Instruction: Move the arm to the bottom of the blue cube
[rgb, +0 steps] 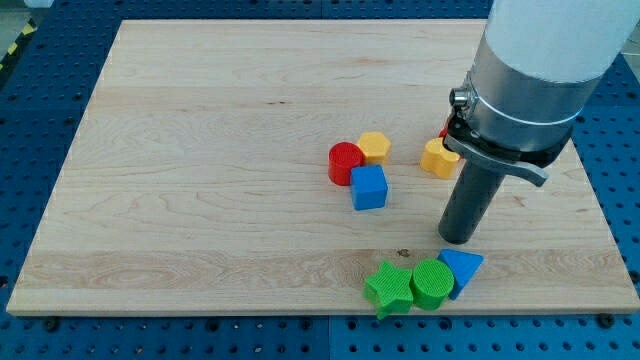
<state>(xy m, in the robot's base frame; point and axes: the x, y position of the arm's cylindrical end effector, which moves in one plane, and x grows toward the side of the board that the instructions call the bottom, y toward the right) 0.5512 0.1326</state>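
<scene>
The blue cube (369, 187) sits near the board's middle, just below a red cylinder (345, 163) and a yellow block (374, 147). My tip (459, 240) rests on the board to the right of the blue cube and slightly lower, about a block's width of bare wood and more between them. The rod rises from the tip into the large grey arm body at the view's upper right.
A yellow block (438, 158) lies beside the rod, with a small red piece (446, 131) partly hidden behind the arm. Below the tip sit a green star (389, 288), a green cylinder (432, 283) and a blue triangle (462, 269). The wooden board (200, 150) ends near these.
</scene>
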